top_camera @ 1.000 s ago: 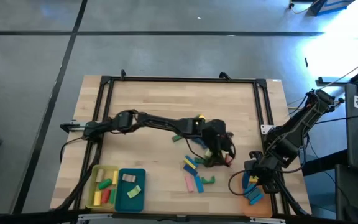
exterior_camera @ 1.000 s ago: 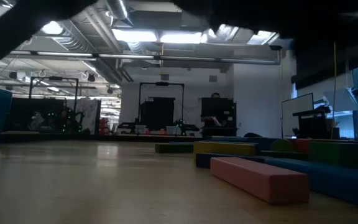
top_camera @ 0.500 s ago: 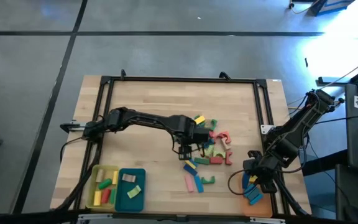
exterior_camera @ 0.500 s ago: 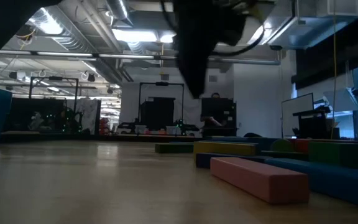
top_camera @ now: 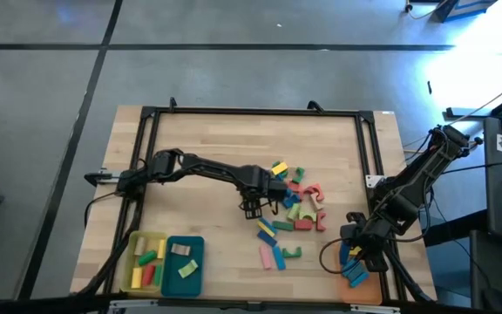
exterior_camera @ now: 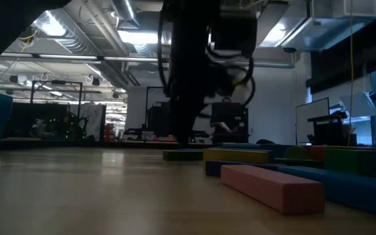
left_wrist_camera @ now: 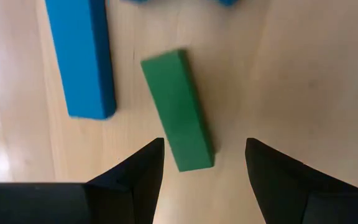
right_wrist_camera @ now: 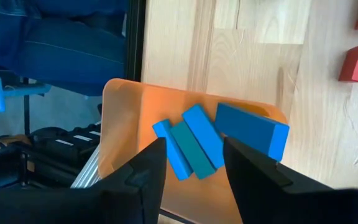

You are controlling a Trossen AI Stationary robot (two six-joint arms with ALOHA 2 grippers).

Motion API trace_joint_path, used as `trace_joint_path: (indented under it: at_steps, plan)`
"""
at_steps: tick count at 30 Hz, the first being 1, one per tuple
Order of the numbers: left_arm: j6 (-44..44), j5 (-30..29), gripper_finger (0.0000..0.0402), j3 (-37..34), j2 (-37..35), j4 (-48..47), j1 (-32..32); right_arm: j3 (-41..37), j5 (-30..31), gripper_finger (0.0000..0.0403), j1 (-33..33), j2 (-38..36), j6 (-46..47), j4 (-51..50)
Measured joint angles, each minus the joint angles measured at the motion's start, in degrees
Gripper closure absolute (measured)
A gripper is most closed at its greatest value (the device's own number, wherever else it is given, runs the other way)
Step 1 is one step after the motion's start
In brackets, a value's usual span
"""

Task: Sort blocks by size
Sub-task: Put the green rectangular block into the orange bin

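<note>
Two arms are over the table [top_camera: 190, 139] in the high view. The left gripper [top_camera: 253, 209] hangs near the middle, just beside the loose blocks [top_camera: 295, 205], which spread from the centre toward the near edge. More blocks sit in the yellow tray [top_camera: 134, 262] and teal tray [top_camera: 184, 277] at the near left corner. The right gripper [top_camera: 353, 255] hovers over the orange tray [top_camera: 349, 288] at the near right corner.

Low view: pretty dark, but a pink block [exterior_camera: 273, 188] lies closest, with yellow, green and blue ones behind it.

Left wrist view: fingers [left_wrist_camera: 143, 168] spread apart, grasping nothing, with a green block [left_wrist_camera: 178, 109] lying flat on the wood right in front of the gap and a blue bar [left_wrist_camera: 82, 59] beside it.

Right wrist view: fingers [right_wrist_camera: 148, 163] apart and empty, above blue blocks [right_wrist_camera: 219, 140] lying in the orange tray.
</note>
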Motion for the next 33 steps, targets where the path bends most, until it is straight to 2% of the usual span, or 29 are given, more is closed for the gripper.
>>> trace_joint_path:
  at_steps: [11, 19, 24, 28, 33]
  plan:
    - [0.73, 0.03, 0.0204, -6.91, -0.28, 4.58, 0.77, 0.00, 2.45, 0.0242, 0.00, 0.00, -0.08, -0.07]
    - [0.64, 0.52, 0.0288, -7.06, -0.26, 7.90, 1.71, 0.00, 2.91, 0.0242, 0.00, 0.00, -0.09, -0.02]
    - [-0.32, -0.76, 0.0326, -6.97, -0.24, 9.79, 1.84, 0.00, 6.68, 0.0242, 0.00, 0.00, -0.08, -0.01]
    - [-0.31, -0.88, 0.0331, -6.92, -0.17, 9.86, 1.87, 0.00, 7.08, 0.0242, -0.02, 0.00, -0.09, -0.02]
    - [-0.20, -0.63, 0.0318, -6.92, -0.26, 9.53, 1.87, 0.00, 7.08, 0.0242, -0.02, 0.00, -0.09, -0.01]
